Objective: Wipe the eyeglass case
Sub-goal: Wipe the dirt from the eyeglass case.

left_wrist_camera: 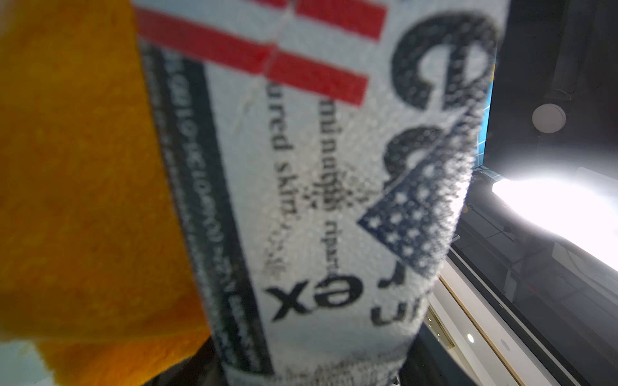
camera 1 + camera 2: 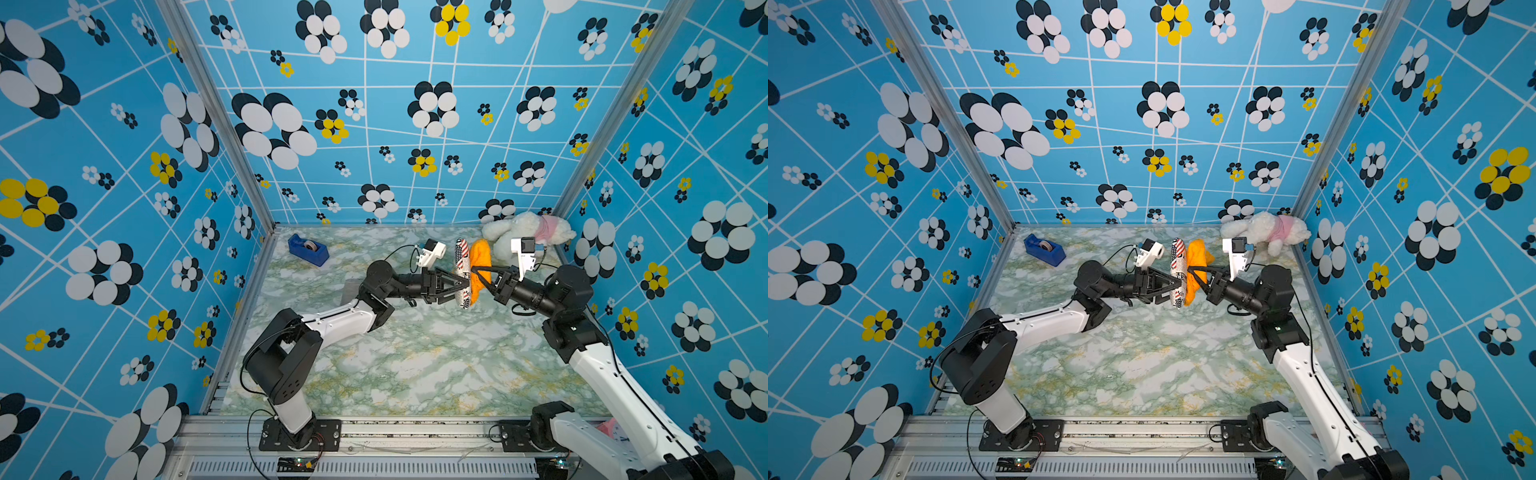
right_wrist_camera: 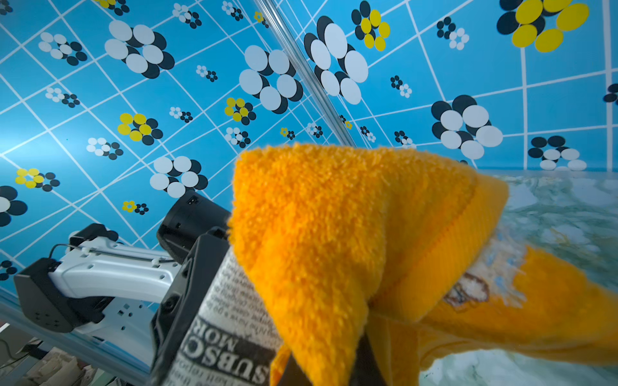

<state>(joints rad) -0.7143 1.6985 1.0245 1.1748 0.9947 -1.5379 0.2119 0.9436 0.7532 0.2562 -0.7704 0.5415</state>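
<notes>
Both top views, left end effector (image 2: pixel 468 284) gripping eyeglass case (image 2: pixel 461 253), right end effector (image 2: pixel 474 272) pinching orange cloth (image 2: pixel 481 254)

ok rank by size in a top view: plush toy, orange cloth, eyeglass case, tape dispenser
plush toy
orange cloth, eyeglass case, tape dispenser: look alike, unranked; cloth and case are lifted nearer the camera

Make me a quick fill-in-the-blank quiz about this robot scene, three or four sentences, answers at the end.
1. The right gripper holds an ___ cloth against the case.
2. The left gripper holds the case, which is printed with red ___.
3. The tape dispenser is ___ in colour.
4. The plush toy lies in the far ___ corner of the table.
Answers: orange; stripes; blue; right.
</notes>
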